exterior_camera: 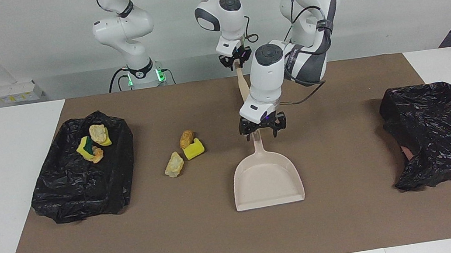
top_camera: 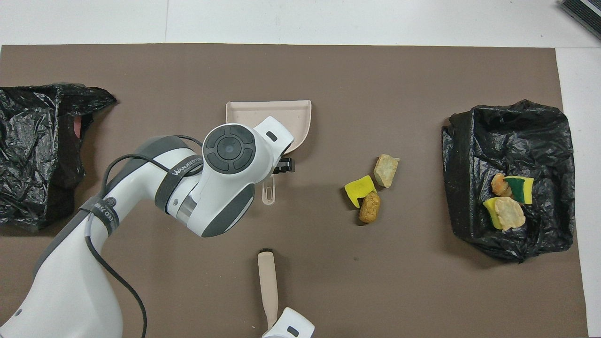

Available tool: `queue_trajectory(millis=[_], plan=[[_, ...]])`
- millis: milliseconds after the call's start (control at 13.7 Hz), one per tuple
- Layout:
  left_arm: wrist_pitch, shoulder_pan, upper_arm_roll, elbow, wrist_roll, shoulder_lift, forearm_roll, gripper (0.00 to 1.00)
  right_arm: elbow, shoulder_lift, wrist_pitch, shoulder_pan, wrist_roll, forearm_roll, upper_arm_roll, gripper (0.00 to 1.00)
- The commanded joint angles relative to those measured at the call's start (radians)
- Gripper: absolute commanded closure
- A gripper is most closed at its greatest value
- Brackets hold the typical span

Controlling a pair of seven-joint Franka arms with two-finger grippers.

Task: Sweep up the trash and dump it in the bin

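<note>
The left pincer [exterior_camera: 261, 136] was low over the handle of the beige dustpan [exterior_camera: 267, 180], spread wide with one finger on each side of the handle; whether the fingers touched it could not be told. The dustpan lay flat near the middle of the brown mat [exterior_camera: 180, 243] that covered most of the white counter [exterior_camera: 4, 184], its handle pointing toward the robots and its open mouth away from them. The right pincer [exterior_camera: 236, 65] was at the robots' edge of the mat, right at the top end of the beige brush [top_camera: 267, 279], which lay nearer to the robots than the dustpan and roughly in line with its handle, bristle end toward the pan. Whether that pincer was spread or pinching the brush handle could not be told. Three loose bits of trash sat together on the mat, beside the dustpan toward the right arm's end of the counter: a golden-brown lump [exterior_camera: 186, 139], touching a yellow sponge chunk [exterior_camera: 194, 150], and a pale lump [exterior_camera: 174, 165] just beside them, farther from the robots. Farther toward the right arm's end stood the bin lined with black plastic [exterior_camera: 80, 191], and in it lay a cluster of four more bits [exterior_camera: 94, 144]: yellow sponge pieces, one with a green face, and two bread-like lumps. At the left arm's end of the mat lay a crumpled black bag [exterior_camera: 442, 131], well apart from the dustpan.
</note>
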Motion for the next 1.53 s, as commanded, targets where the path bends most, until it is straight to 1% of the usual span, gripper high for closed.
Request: queue_trajectory(millis=[0, 218, 291, 364, 437, 582, 655, 728, 800, 873, 1019, 1091, 1237, 1310, 1455], plan=[[0.043, -0.012, 0.001, -0.051, -0.026, -0.011, 0.022, 0.0, -0.008, 0.005, 0.03, -0.009, -0.061, 0.027, 0.009, 1.0], [0.046, -0.012, -0.005, -0.051, -0.023, 0.009, 0.024, 0.0, 0.008, 0.015, 0.004, -0.015, -0.061, 0.014, 0.009, 1.0], [0.04, -0.012, -0.005, -0.052, -0.023, 0.009, 0.022, 0.07, 0.022, 0.009, -0.031, -0.022, -0.062, 0.01, 0.007, 1.0], [0.028, -0.014, -0.008, -0.055, -0.022, 0.007, 0.022, 0.2, 0.051, 0.002, -0.104, -0.027, -0.064, 0.01, 0.0, 1.0], [0.026, -0.012, -0.014, -0.054, -0.022, 0.007, 0.022, 0.42, 0.071, -0.012, -0.15, -0.03, -0.071, 0.005, -0.006, 1.0], [0.025, -0.011, -0.011, -0.051, -0.009, 0.007, 0.028, 0.82, 0.071, -0.075, -0.218, -0.047, -0.122, 0.002, -0.028, 1.0], [0.023, -0.011, -0.011, -0.046, 0.003, 0.007, 0.057, 0.91, 0.071, -0.107, -0.265, -0.05, -0.159, 0.004, -0.045, 1.0], [0.02, -0.011, -0.011, -0.045, 0.009, 0.007, 0.108, 0.99, 0.071, -0.139, -0.313, -0.05, -0.195, 0.004, -0.08, 1.0], [0.016, -0.008, -0.011, -0.043, 0.029, 0.004, 0.146, 1.0, 0.068, -0.167, -0.347, -0.05, -0.235, 0.004, -0.098, 1.0], [0.004, -0.003, -0.011, -0.038, 0.085, -0.008, 0.15, 1.0, 0.065, -0.179, -0.368, -0.05, -0.268, 0.005, -0.106, 1.0], [-0.099, 0.005, -0.014, -0.025, 0.234, -0.045, 0.147, 1.0, 0.067, -0.189, -0.398, -0.05, -0.303, 0.005, -0.146, 1.0], [-0.148, 0.003, -0.014, -0.025, 0.333, -0.068, 0.143, 1.0, 0.062, -0.199, -0.393, -0.05, -0.312, 0.005, -0.148, 1.0], [-0.217, 0.006, -0.011, -0.025, 0.525, -0.089, 0.137, 1.0, 0.044, -0.204, -0.387, -0.05, -0.337, 0.01, -0.151, 1.0], [-0.242, 0.018, -0.011, -0.026, 0.59, -0.1, 0.124, 1.0, 0.027, -0.213, -0.376, -0.05, -0.364, 0.024, -0.152, 1.0], [-0.279, 0.035, -0.01, -0.026, 0.731, -0.12, 0.052, 1.0, -0.013, -0.218, -0.32, -0.055, -0.398, 0.025, -0.154, 1.0]])
